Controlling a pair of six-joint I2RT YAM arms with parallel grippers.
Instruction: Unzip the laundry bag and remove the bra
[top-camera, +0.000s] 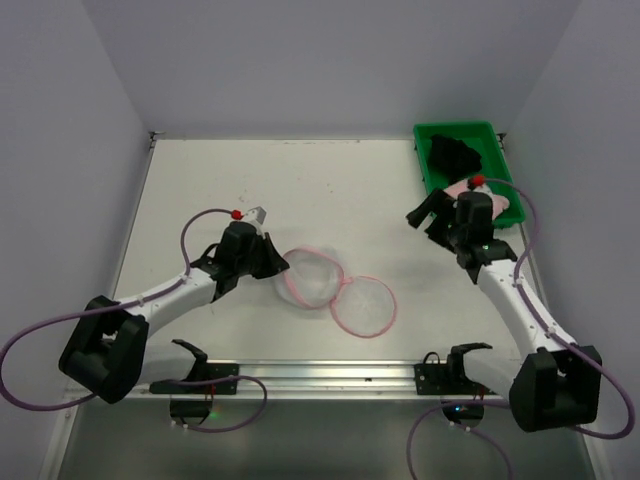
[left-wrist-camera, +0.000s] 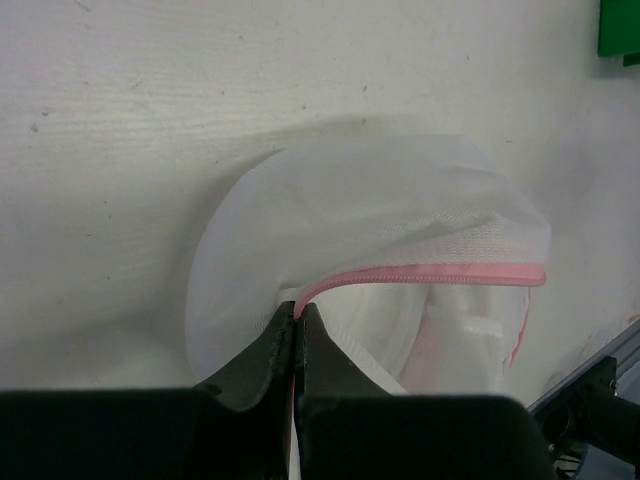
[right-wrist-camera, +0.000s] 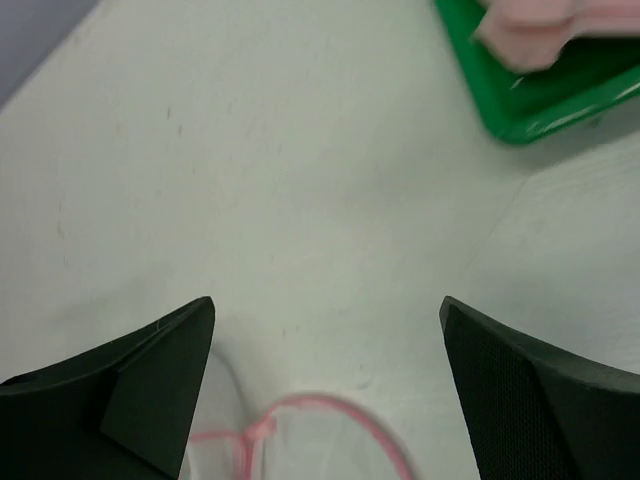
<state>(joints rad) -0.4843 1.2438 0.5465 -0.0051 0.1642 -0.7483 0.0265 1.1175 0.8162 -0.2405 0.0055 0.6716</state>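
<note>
The laundry bag (top-camera: 310, 278) lies unzipped mid-table, its two white mesh discs with pink rims spread side by side; the second disc (top-camera: 363, 305) lies flat to the right. My left gripper (top-camera: 278, 265) is shut on the bag's pink zip rim (left-wrist-camera: 440, 273), and in the left wrist view the jaws (left-wrist-camera: 299, 310) pinch the rim's end below the domed mesh (left-wrist-camera: 380, 200). My right gripper (top-camera: 428, 222) hangs open and empty above bare table (right-wrist-camera: 327, 305), with the bag's edge (right-wrist-camera: 370, 420) below it. A pale pink bra (top-camera: 500, 205) (right-wrist-camera: 540, 30) lies in the green tray.
The green tray (top-camera: 455, 127) (right-wrist-camera: 500, 110) stands at the back right, with a black garment (top-camera: 455, 155) in its far end. White walls close in the table on three sides. A metal rail (top-camera: 330, 375) runs along the near edge between the arm bases.
</note>
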